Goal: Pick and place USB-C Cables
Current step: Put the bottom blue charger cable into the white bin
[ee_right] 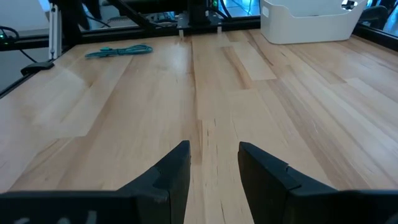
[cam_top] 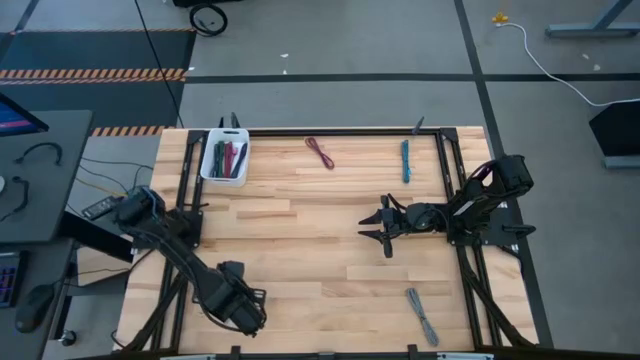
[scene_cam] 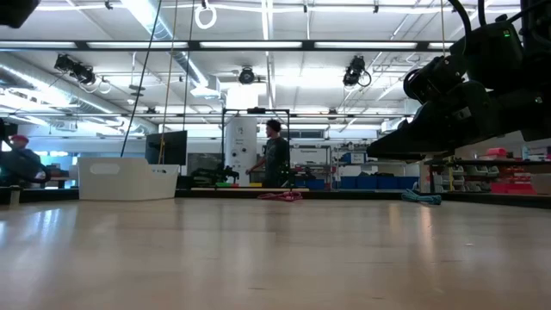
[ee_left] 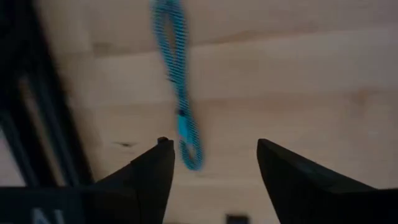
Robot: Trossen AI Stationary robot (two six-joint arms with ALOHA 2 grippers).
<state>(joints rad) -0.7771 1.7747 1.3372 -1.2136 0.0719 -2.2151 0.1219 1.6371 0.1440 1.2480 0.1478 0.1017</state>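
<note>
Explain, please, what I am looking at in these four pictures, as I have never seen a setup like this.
These show a robot with two arms at a wooden table. One picture looks straight down from above, one looks level across the tabletop, and two come from cameras on the arms' wrists. On the table lie a maroon cable, a teal cable and a grey cable. A white bin holds more cables. The right gripper hovers open mid-table, holding nothing. The left gripper, near the table edge on its own side, is open over a blue cable and is not gripping it.
</note>
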